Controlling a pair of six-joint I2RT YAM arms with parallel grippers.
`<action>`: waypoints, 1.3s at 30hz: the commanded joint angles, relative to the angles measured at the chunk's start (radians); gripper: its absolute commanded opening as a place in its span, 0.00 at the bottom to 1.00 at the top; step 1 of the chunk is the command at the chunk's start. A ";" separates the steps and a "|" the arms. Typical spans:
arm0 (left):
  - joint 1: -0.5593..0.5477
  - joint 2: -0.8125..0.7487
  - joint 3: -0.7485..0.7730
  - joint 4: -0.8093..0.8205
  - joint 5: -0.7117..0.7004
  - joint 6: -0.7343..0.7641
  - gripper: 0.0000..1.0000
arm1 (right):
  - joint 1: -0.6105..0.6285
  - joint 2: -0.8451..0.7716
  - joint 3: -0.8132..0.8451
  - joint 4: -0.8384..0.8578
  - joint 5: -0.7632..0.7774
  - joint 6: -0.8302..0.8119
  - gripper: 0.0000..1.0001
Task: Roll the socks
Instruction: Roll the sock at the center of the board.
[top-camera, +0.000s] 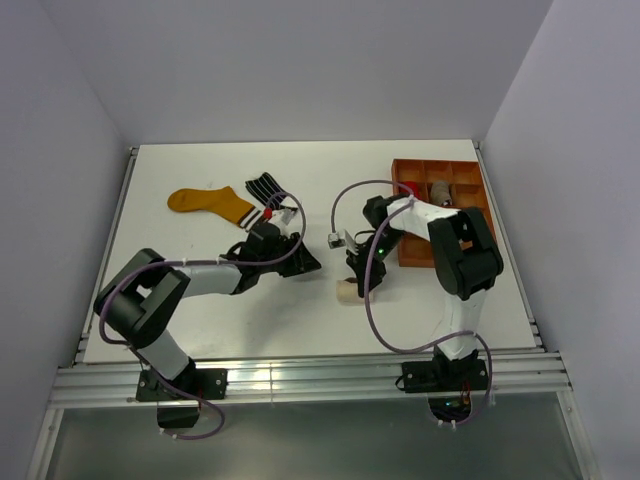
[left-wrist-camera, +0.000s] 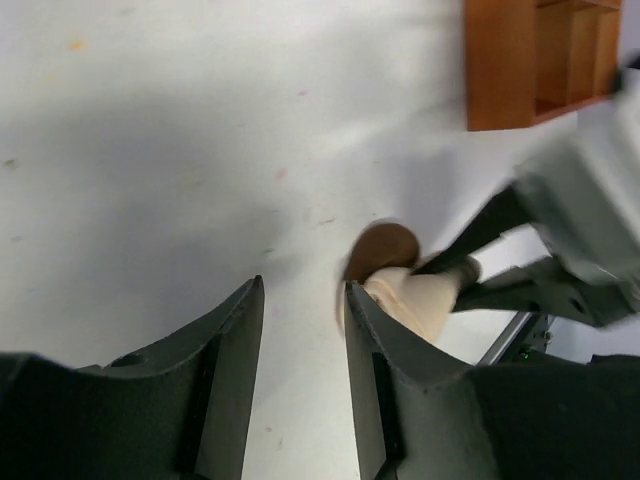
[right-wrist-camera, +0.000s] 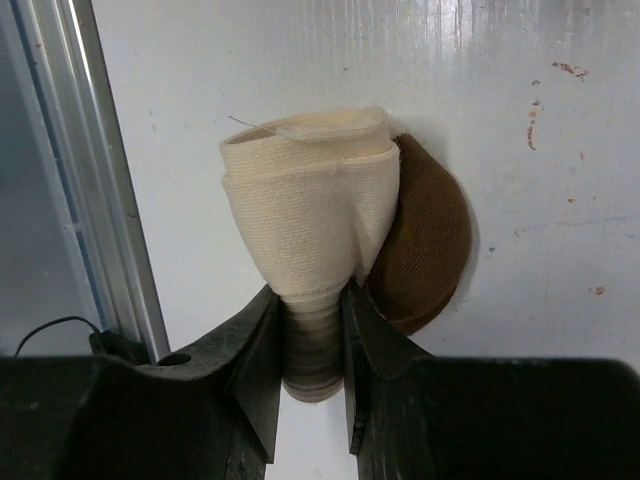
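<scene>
My right gripper (right-wrist-camera: 308, 300) is shut on a rolled cream sock with a brown toe (right-wrist-camera: 320, 220), pinching its ribbed end; the roll rests on the white table (top-camera: 345, 291) near the front edge. My left gripper (left-wrist-camera: 300, 300) is open and empty, just left of the roll (left-wrist-camera: 415, 295); in the top view it sits mid-table (top-camera: 305, 262). A mustard-yellow sock (top-camera: 205, 203) and a black sock with white stripes (top-camera: 265, 187) lie flat at the back left.
An orange-brown compartment tray (top-camera: 412, 250) stands at the right, holding rolled items; it also shows in the left wrist view (left-wrist-camera: 500, 70). The metal front rail (right-wrist-camera: 95, 170) runs close beside the roll. A cable loops over the table's middle.
</scene>
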 joint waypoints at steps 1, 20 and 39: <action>-0.053 -0.074 -0.007 0.106 -0.046 0.160 0.44 | -0.020 0.064 0.037 -0.030 0.064 -0.026 0.18; -0.281 0.087 0.223 -0.057 -0.092 0.466 0.57 | -0.041 0.185 0.151 -0.120 0.054 0.002 0.18; -0.297 0.200 0.202 -0.075 -0.046 0.401 0.20 | -0.055 0.204 0.168 -0.099 0.042 0.069 0.23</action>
